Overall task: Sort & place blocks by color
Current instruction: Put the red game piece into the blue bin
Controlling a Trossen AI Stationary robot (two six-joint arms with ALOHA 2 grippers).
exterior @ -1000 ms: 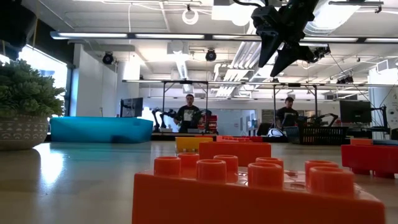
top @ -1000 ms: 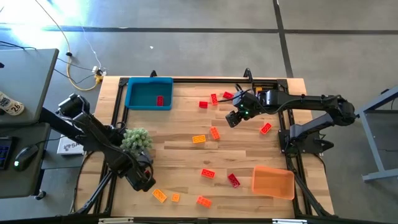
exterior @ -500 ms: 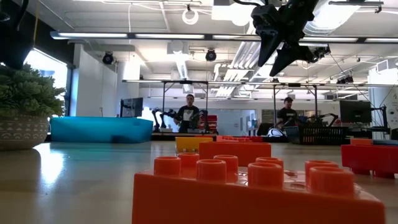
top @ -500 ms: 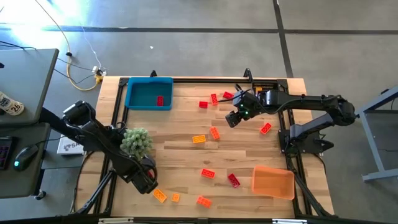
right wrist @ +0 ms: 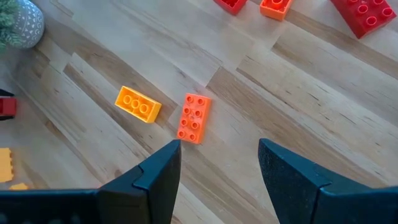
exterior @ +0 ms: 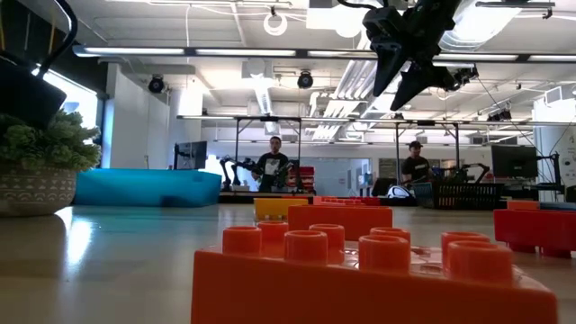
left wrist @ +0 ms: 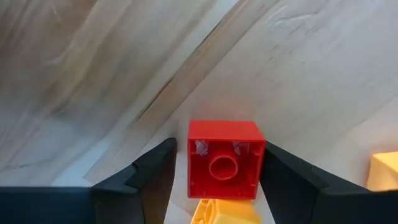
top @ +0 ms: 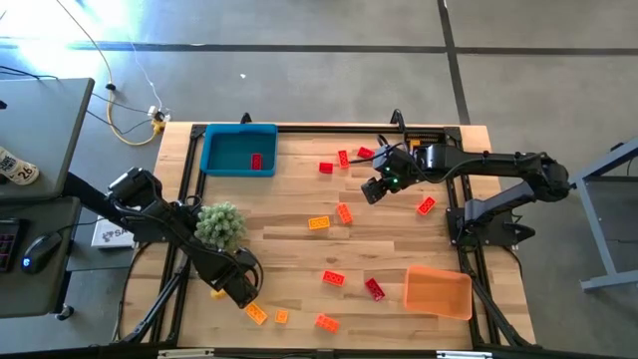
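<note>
My left gripper [left wrist: 219, 186] points down near the table's near left corner [top: 239, 285], open. A small red block [left wrist: 222, 159] lies between its fingers, hollow underside up, with a yellow block [left wrist: 224, 211] against it. Other red, orange and yellow blocks lie scattered on the wood, among them an orange one [right wrist: 194, 118] and a yellow-orange one [right wrist: 138, 104]. One red block [top: 256, 162] lies in the blue tray [top: 224, 150]. My right gripper [top: 377, 189] hangs open above the far right of the table, holding nothing. My left gripper's fingers stand on two opposite sides of the red block, coming from above. One finger [left wrist: 155, 180] shows a gap to the block's side. The other finger [left wrist: 280, 180] stands right against the opposite side [left wrist: 260, 155]; whether it touches, I cannot tell. The block rests on the table.
A green spiky plant ball in a pot [top: 219, 227] stands just beyond my left gripper. An orange tray [top: 437, 291] sits at the near right. Two orange blocks [top: 256, 313] lie close by at the near edge. People stand in the room behind [exterior: 272, 166].
My left gripper has gone down toward the table and a little toward its right edge, next to the plant ball. My right arm has kept still.
</note>
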